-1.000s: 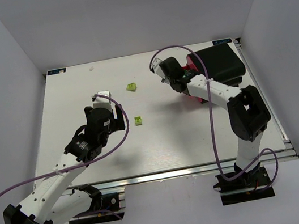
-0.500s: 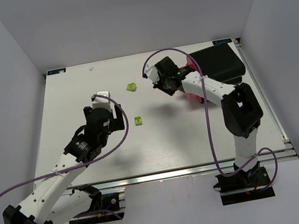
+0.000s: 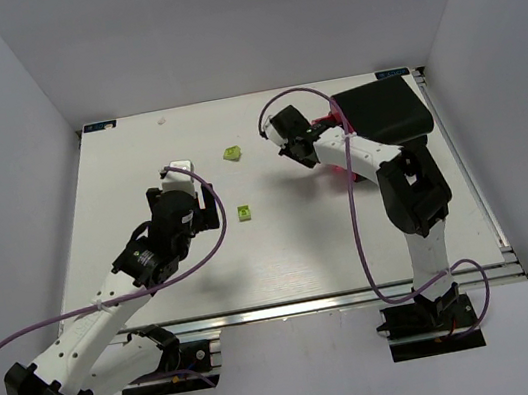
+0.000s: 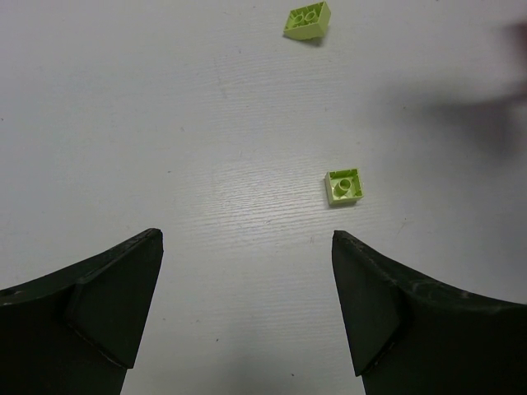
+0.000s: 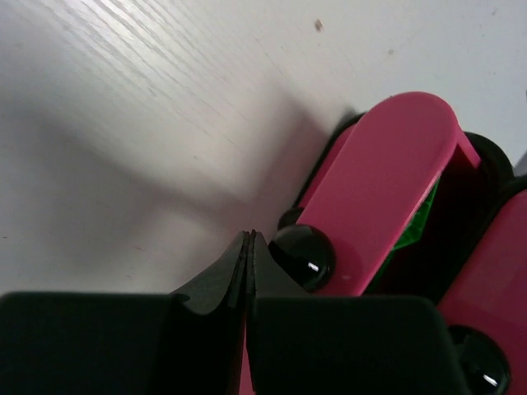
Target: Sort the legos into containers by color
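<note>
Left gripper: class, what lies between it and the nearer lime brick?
Nothing: in the left wrist view, only bare white tabletop separates the open left gripper from the nearer lime brick.

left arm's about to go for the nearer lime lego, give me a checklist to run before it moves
1. Left gripper open: ok.
2. Nearer lime lego centred between its fingers: not ok, it lies ahead and off centre.
3. Nearer lego apart from the farther lime lego: ok.
4. Right gripper shut and empty, beside the drawer knob: ok.
5. Which drawer takes lime: cannot tell; only a green lego shows behind the pink drawer front.
</note>
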Controlling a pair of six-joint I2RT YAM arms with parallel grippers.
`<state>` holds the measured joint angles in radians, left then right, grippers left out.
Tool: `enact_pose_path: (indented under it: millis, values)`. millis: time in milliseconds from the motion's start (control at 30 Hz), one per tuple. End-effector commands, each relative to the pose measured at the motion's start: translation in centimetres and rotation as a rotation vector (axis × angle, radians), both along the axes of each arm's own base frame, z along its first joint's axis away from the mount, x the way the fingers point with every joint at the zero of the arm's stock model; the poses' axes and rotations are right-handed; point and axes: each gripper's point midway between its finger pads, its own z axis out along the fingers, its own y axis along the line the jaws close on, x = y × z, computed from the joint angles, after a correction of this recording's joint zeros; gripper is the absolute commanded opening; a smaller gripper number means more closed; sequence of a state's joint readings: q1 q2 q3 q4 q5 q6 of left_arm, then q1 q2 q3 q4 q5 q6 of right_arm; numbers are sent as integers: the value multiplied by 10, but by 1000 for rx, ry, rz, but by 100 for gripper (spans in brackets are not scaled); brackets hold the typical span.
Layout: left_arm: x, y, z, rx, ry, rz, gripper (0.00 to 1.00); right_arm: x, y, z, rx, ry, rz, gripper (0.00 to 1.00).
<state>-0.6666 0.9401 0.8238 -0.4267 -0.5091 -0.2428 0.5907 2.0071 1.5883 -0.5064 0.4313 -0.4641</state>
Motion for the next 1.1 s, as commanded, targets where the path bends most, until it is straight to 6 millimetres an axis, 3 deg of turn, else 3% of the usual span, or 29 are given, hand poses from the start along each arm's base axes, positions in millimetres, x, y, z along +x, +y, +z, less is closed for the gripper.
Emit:
enact_pose_path:
  millis: [0,333,1067]
  values:
    - [0,4,12,-9,-31,10,93,12,-16,23,-73,-90,-44,0]
    - [-1,6,14,-10,-39,18,93,18,-41,28,-162,-118,-76,0]
    - [-2,7,19,-20,-52,22,94,7,-83,29,-298,-86,-100,0]
